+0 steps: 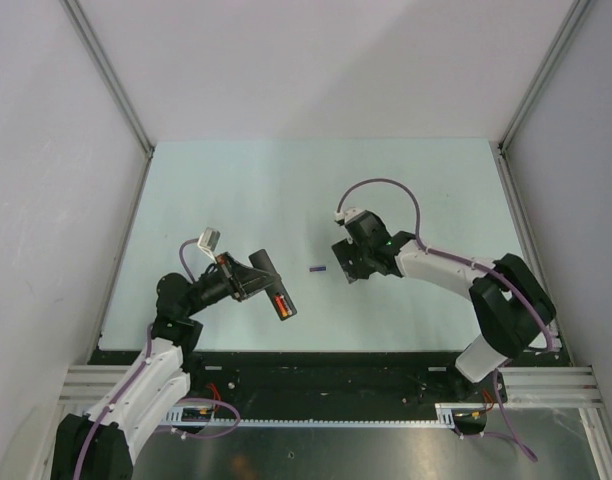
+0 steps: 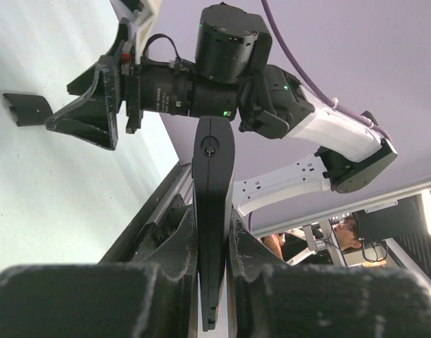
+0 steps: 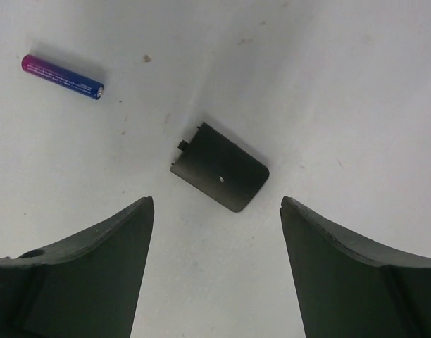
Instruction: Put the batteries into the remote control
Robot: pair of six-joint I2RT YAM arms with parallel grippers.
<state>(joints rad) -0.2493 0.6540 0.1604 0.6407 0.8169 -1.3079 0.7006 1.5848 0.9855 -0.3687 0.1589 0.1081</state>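
My left gripper (image 1: 250, 281) is shut on the remote control (image 1: 274, 293), a slim black bar held above the table, seen edge-on between the fingers in the left wrist view (image 2: 213, 204). A red battery (image 1: 282, 305) sits in its open compartment near the free end. My right gripper (image 1: 347, 263) is open, its jaws wide apart (image 3: 217, 205) just above the table. The small black cover (image 3: 219, 167) lies flat in front of its fingertips and also shows in the left wrist view (image 2: 27, 109). A blue-purple battery (image 3: 62, 77) lies loose on the table (image 1: 317, 268). The dark battery is not visible.
The pale green table (image 1: 286, 190) is enclosed by white walls with metal posts. A black rail (image 1: 336, 365) runs along the near edge by the arm bases. The right arm (image 2: 222, 63) fills the upper left wrist view.
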